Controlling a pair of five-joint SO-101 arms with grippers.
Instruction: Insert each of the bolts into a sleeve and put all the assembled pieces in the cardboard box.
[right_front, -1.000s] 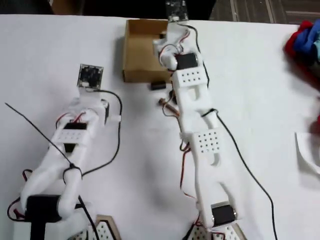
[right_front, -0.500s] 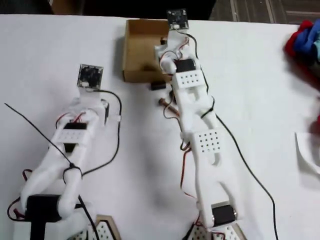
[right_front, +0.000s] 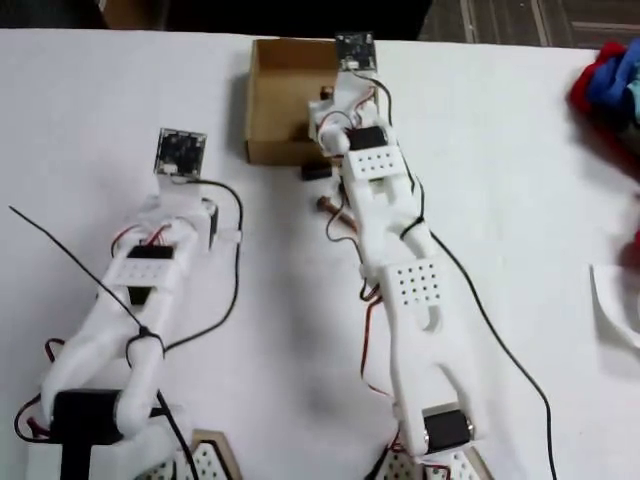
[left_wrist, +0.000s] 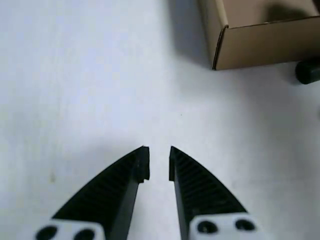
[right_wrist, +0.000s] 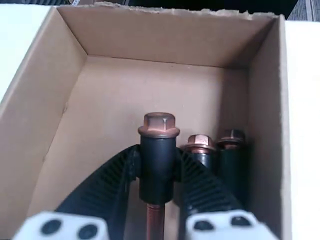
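Arm at right stretches over the cardboard box (right_wrist: 165, 37), right tool (right_wrist: 157, 152) clenched on a sleeved bolt (right_wrist: 159, 126); left tool (left_wrist: 159, 162) slightly parted.

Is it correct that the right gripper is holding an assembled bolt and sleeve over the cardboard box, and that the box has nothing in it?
Not quite: the cardboard box is not empty. The right wrist view shows two assembled pieces inside it, side by side against one wall. The rest is right: the right gripper is shut on an assembled bolt and sleeve over the box.
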